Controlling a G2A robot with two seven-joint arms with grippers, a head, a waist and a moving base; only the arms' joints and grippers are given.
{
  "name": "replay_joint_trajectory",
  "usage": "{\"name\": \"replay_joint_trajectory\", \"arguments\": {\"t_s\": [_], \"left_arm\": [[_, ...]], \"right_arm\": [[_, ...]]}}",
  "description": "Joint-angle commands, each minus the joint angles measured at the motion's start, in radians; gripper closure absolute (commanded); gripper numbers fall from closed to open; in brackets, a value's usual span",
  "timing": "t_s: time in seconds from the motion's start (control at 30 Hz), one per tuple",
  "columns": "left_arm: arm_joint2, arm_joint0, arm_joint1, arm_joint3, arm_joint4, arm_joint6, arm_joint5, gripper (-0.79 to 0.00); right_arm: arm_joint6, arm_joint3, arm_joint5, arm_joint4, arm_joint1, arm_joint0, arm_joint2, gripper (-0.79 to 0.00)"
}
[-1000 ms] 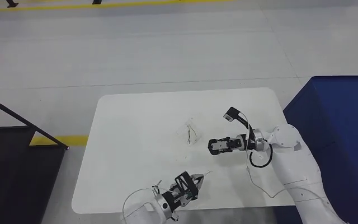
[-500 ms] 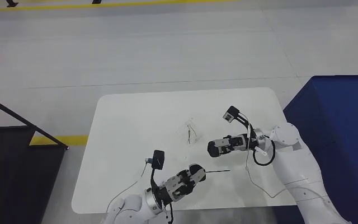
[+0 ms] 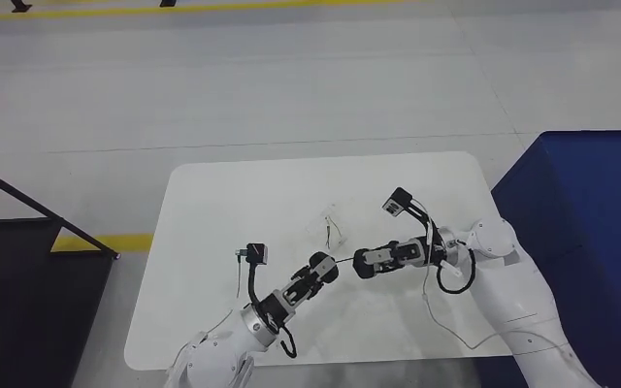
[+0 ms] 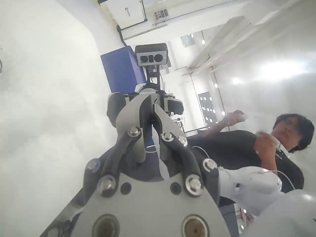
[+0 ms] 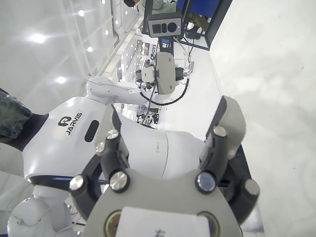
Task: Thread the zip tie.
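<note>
A thin black zip tie [image 3: 345,259] hangs well above the white table [image 3: 223,213] near its middle. My left gripper [image 3: 327,265] is shut on one end of it, and its fingers [image 4: 145,109] are pressed together in the left wrist view. The tie's free end points at my right gripper [image 3: 360,262], which faces it from the right at the same height. The right gripper [image 5: 170,107] stands wide open with nothing between its fingers, and the left gripper [image 5: 158,75] faces it from farther off.
A small clear bag with dark ties [image 3: 330,229] lies on the table behind the grippers. A blue bin [image 3: 572,204] stands past the table's right edge. A black frame [image 3: 44,291] stands off the left side.
My left arm has swung up from the table's front edge toward the middle, carrying the zip tie until its tip meets the right gripper. The right gripper has shifted slightly left.
</note>
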Motion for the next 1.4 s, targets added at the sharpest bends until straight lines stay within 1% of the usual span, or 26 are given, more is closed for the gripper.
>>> {"name": "replay_joint_trajectory", "arguments": {"t_s": [0.0,0.2,0.37,0.4,0.53,0.57,0.6,0.67,0.77,0.83,0.9,0.97,1.27,1.3,1.33,1.37], "left_arm": [[0.003,-0.003,0.001,0.003,0.011,-0.004,0.018,0.000],[0.030,-0.008,0.001,0.011,-0.001,-0.011,0.028,0.000],[0.033,-0.009,0.004,0.010,-0.006,-0.015,0.030,0.000],[0.034,-0.010,0.004,0.010,-0.012,-0.016,0.029,0.000],[0.035,-0.012,0.006,0.011,-0.011,-0.008,0.022,0.000],[0.033,-0.015,0.006,0.013,-0.012,-0.008,0.023,0.000],[0.032,-0.017,0.007,0.016,-0.009,-0.005,0.025,0.000],[0.034,-0.021,0.007,0.018,-0.011,-0.006,0.027,0.000],[0.035,-0.024,0.009,0.021,-0.017,-0.010,0.029,0.000],[0.035,-0.025,0.009,0.022,-0.017,-0.010,0.027,0.000],[0.036,-0.026,0.010,0.023,-0.018,-0.011,0.028,0.000],[0.036,-0.027,0.011,0.024,-0.022,-0.012,0.027,0.000],[0.030,-0.027,0.016,0.021,-0.035,-0.010,0.024,0.000],[0.029,-0.026,0.016,0.021,-0.039,-0.009,0.023,-0.182],[0.028,-0.024,0.016,0.020,-0.048,-0.005,0.022,-0.763],[0.027,-0.023,0.017,0.019,-0.055,-0.003,0.021,-0.785]], "right_arm": [[-0.005,-0.003,-0.004,0.005,0.001,-0.003,-0.002,-0.357],[-0.016,0.004,-0.002,0.010,0.000,0.003,-0.028,-0.354],[-0.027,0.010,0.002,0.014,0.001,0.010,-0.042,-0.336],[-0.030,0.010,0.004,0.014,0.001,0.011,-0.044,-0.314],[-0.034,0.011,0.008,0.008,0.002,0.015,-0.058,-0.271],[-0.037,0.011,0.007,0.006,0.002,0.015,-0.063,-0.203],[-0.039,0.010,0.008,0.004,0.002,0.016,-0.066,-0.160],[-0.040,0.009,0.005,0.003,0.003,0.019,-0.069,-0.166],[-0.042,0.008,0.002,0.003,0.004,0.020,-0.071,-0.142],[-0.046,0.008,0.001,0.005,0.006,0.020,-0.069,-0.077],[-0.048,0.006,0.000,0.007,0.007,0.020,-0.068,-0.052],[-0.051,0.005,-0.001,0.006,0.008,0.020,-0.067,0.000],[-0.054,0.004,0.002,0.012,0.012,0.022,-0.077,0.000],[-0.055,0.004,0.002,0.013,0.013,0.023,-0.078,0.000],[-0.056,0.005,0.001,0.014,0.013,0.024,-0.079,0.000],[-0.058,0.007,0.002,0.017,0.013,0.025,-0.078,0.000]]}}
